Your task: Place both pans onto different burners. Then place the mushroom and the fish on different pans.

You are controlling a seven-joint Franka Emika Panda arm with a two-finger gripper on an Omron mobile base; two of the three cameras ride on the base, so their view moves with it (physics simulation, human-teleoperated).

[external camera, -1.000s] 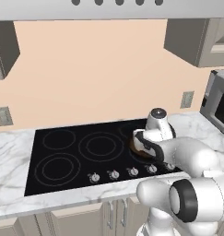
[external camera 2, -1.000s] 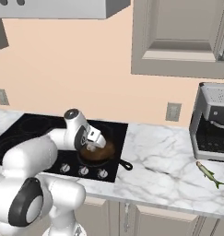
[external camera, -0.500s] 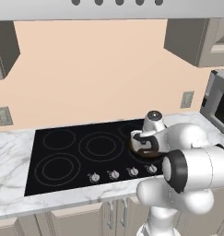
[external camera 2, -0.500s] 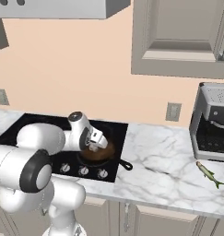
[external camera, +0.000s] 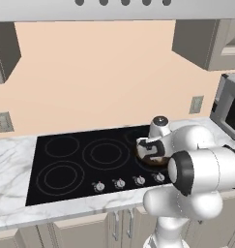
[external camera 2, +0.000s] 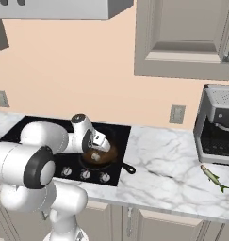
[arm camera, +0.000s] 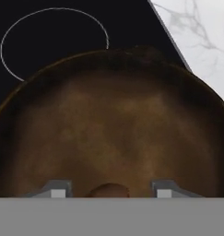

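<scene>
Mushroom (arm camera: 109, 190) drop into the brown pan (arm camera: 118, 129) at frame centre looks under way, gripper (arm camera: 109, 192) jaws apart around it; next comes fetching the fish (external camera 2: 213, 177) lying lower right on the counter (external camera 2: 167, 174).

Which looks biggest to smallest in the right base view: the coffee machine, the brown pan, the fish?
1. Coffee machine, cut off at the picture's right edge.
2. Brown pan, partly behind the gripper.
3. Fish, thin on the marble counter.
</scene>
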